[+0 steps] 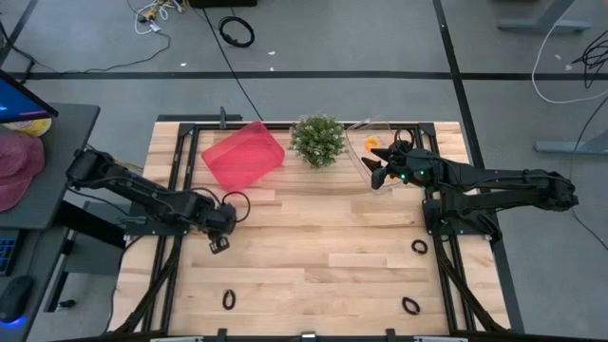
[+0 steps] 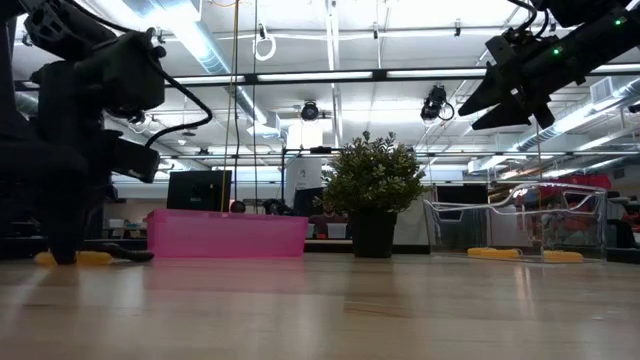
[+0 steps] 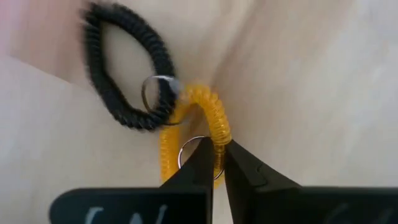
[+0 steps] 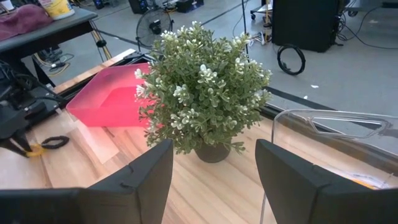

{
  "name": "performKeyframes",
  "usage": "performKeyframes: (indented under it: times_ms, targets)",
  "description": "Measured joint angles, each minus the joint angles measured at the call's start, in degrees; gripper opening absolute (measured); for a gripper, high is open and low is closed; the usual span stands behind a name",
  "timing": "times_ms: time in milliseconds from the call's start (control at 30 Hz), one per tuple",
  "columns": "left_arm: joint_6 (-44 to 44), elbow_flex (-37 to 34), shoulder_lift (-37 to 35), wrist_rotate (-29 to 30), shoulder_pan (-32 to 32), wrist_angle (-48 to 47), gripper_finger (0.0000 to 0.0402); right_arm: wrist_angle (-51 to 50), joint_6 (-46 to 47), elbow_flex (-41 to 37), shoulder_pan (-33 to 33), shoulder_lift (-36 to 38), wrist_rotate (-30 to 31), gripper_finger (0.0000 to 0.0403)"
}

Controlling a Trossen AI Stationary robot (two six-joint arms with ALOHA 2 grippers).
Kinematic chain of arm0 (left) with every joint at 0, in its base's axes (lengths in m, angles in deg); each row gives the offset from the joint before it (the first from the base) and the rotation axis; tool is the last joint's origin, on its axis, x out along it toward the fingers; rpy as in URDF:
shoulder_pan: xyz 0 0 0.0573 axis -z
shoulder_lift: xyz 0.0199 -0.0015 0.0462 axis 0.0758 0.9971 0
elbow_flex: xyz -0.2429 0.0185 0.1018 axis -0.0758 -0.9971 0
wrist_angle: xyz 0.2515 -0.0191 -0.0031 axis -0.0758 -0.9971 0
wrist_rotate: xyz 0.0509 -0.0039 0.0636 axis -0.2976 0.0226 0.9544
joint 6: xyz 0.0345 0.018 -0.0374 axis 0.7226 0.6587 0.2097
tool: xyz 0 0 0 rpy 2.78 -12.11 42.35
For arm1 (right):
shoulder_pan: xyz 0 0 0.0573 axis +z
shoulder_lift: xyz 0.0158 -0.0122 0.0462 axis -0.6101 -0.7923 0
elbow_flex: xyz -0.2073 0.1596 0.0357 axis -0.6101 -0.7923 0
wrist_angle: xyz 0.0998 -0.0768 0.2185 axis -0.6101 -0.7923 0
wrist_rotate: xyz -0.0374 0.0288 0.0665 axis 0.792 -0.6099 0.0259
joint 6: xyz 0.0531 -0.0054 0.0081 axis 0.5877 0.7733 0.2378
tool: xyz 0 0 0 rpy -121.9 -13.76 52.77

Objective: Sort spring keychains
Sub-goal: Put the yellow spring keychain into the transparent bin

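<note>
Orange spring keychain point(image 3: 205, 127) pinched by low left hand point(image 3: 217, 163), right hand point(image 4: 214, 171) raised, spread

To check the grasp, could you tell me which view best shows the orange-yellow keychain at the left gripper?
The left wrist view: the left gripper pinches the orange-yellow keychain close up. The right wrist view shows it small and distant; the high view hides it, and the low view barely shows it.

Cut off and hidden parts

The yellow keychain point(image 3: 189, 134) runs behind the left gripper's fingers point(image 3: 202, 171); the clear bin point(image 4: 348, 146) leaves the frame's right edge.
</note>
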Motion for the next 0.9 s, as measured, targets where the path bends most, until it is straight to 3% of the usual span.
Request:
performKeyframes:
  times_ms: [167, 400, 700, 767, 900]
  targets:
    - [4.3, 4.6, 0.0, 0.7, 0.1, 0.8, 0.0013, 0.5, 0.0, 0.0, 0.0, 0.0, 0.0, 0.0231]
    - [12.9, 12.1, 0.0, 9.1, 3.4, 6.2, 0.0011, 1.0, 1.3, 0.0, 0.0, 0.0, -2.4, 0.0231]
    - [21.0, 19.9, 0.0, 16.3, 9.1, 13.0, 0.0012, 13.4, -9.0, 0.0, 3.4, -1.0, -32.1, 0.0231]
    - [23.0, 20.6, 0.0, 17.2, 10.1, 15.6, 0.0014, 16.6, -10.9, 0.0, 5.5, -1.8, -35.6, 0.0231]
    - [28.2, 20.8, 0.0, 17.3, 11.4, 22.9, 0.0012, 23.3, -18.1, 0.0, 10.1, -4.4, -36.2, 0.0231]
